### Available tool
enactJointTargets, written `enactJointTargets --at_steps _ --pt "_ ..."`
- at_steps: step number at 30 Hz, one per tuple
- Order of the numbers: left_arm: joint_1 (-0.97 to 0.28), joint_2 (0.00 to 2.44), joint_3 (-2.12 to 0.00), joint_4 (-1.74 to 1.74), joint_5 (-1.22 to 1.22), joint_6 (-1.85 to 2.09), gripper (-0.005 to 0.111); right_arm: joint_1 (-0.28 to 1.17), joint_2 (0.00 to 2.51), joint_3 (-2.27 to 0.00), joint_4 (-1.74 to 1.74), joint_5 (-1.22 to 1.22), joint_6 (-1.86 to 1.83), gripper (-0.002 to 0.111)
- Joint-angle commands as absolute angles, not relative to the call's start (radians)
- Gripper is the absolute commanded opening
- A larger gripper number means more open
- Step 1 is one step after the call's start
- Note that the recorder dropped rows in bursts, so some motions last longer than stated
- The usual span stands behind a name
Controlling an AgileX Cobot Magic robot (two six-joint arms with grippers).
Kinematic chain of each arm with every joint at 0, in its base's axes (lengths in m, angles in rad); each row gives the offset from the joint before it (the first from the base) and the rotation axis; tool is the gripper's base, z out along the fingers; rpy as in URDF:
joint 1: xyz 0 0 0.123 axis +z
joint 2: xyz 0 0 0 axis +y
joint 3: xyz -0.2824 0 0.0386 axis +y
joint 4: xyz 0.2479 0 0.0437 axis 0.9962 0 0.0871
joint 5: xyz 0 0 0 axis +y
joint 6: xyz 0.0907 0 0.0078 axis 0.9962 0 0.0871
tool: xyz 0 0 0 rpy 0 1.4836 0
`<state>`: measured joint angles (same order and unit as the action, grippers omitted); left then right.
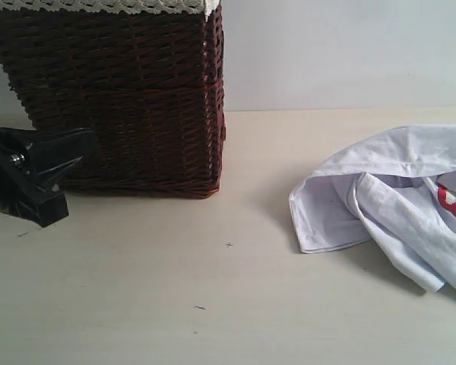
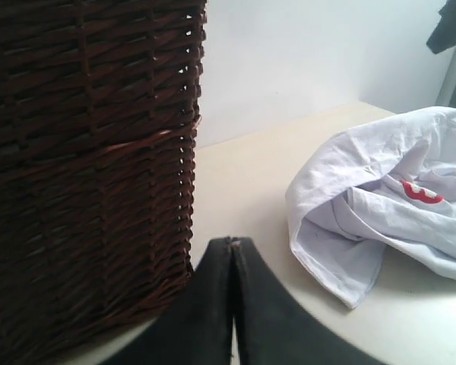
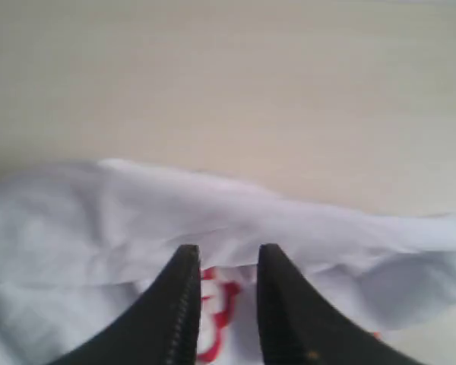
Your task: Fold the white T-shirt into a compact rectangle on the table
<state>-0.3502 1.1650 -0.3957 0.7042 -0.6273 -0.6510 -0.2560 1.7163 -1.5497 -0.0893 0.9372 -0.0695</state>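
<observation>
As it lies crumpled, the white T-shirt (image 1: 380, 190) shows soft folds.

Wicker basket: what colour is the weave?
Dark reddish-brown; the wicker basket shows best in the exterior view.

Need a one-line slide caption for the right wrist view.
Open right gripper poised over the crumpled white T-shirt, near its red lettering; table beyond.

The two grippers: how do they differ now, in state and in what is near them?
The left gripper has its jaws shut together; the right gripper has its jaws apart. The left gripper is beside the wicker basket, away from the T-shirt; the right gripper is at the T-shirt, red lettering showing in its gap. Both are black and seem to hold nothing.
</observation>
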Motion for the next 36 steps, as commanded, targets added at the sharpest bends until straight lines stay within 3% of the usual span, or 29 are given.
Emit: enactJointTargets --at_steps 1,7,10,13,16,22,29,36 --pt "-0.348 1.166 -0.393 0.87 -0.719 -0.768 0.0 -0.254 1.728 -1.539 0.272 1.126 -0.38 0.001" --pt "-0.348 1.166 -0.393 0.907 -0.784 -0.801 0.0 -0.188 1.742 -1.368 0.139 1.048 -0.502 0.004" --pt "-0.348 1.166 -0.393 0.909 -0.784 -0.801 0.0 -0.14 1.742 -1.279 0.021 0.924 -0.615 0.023" --pt "-0.348 1.166 -0.393 0.909 -0.784 -0.801 0.0 -0.111 1.743 -1.22 -0.192 0.736 -0.496 0.044" --pt "-0.348 1.166 -0.393 0.909 -0.784 -0.792 0.0 -0.105 1.762 -1.166 -0.402 0.64 -0.432 0.051" --pt "-0.348 1.166 -0.395 0.899 -0.782 -0.786 0.0 -0.105 1.831 -1.104 -0.783 0.548 -0.226 0.057" --pt "-0.348 1.166 -0.395 0.876 -0.782 -0.759 0.0 -0.105 1.907 -1.104 -0.935 0.476 -0.14 0.058" --pt "-0.348 1.166 -0.395 0.874 -0.782 -0.755 0.0 -0.105 2.0 -1.104 -1.257 0.472 0.152 0.046"
